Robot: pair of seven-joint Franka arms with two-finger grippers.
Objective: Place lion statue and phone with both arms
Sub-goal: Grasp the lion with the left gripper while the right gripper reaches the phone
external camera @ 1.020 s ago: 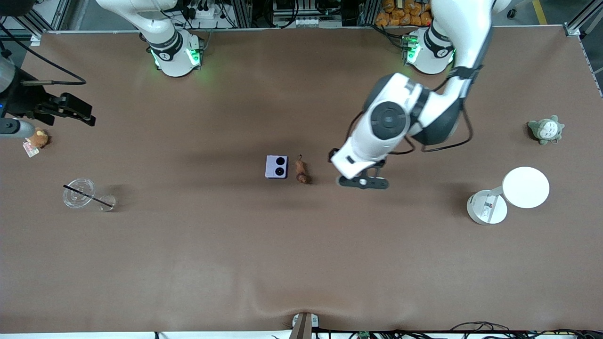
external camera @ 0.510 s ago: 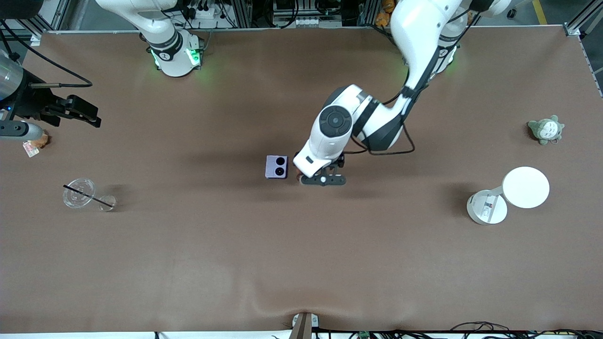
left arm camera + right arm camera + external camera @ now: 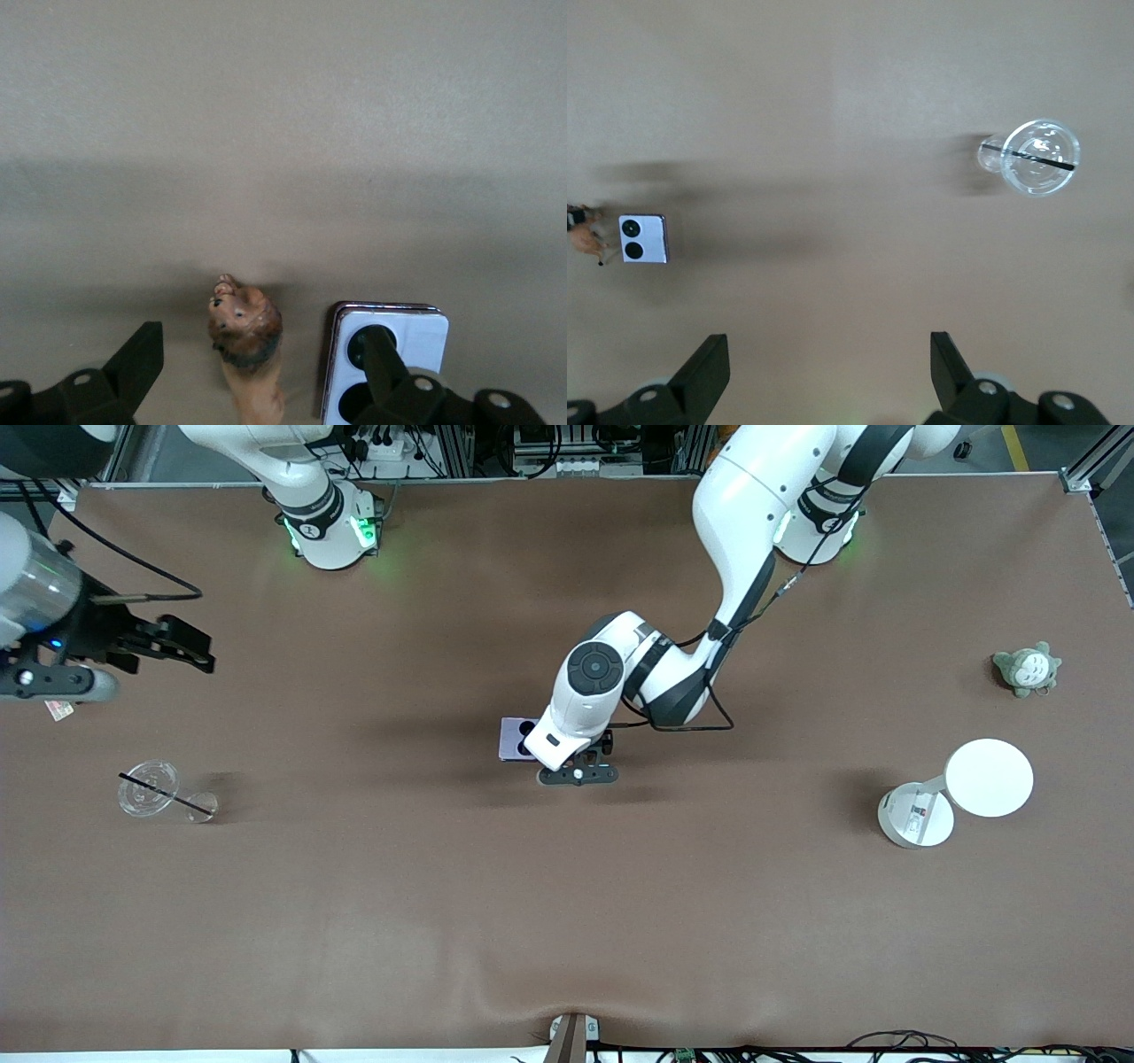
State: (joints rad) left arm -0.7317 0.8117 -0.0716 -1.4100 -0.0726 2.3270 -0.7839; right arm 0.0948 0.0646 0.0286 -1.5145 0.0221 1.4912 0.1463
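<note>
Left jaws (image 3: 252, 381) open above lion statue (image 3: 248, 341) (hidden in front view).

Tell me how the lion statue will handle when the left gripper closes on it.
The lion statue looks like hard, moulded material, so probably stiff and light. It is narrow and lies flat on the table below the open fingers of the left gripper, so it may twist or slip if squeezed off-centre. The phone lies close beside it; one finger could nudge that.
</note>
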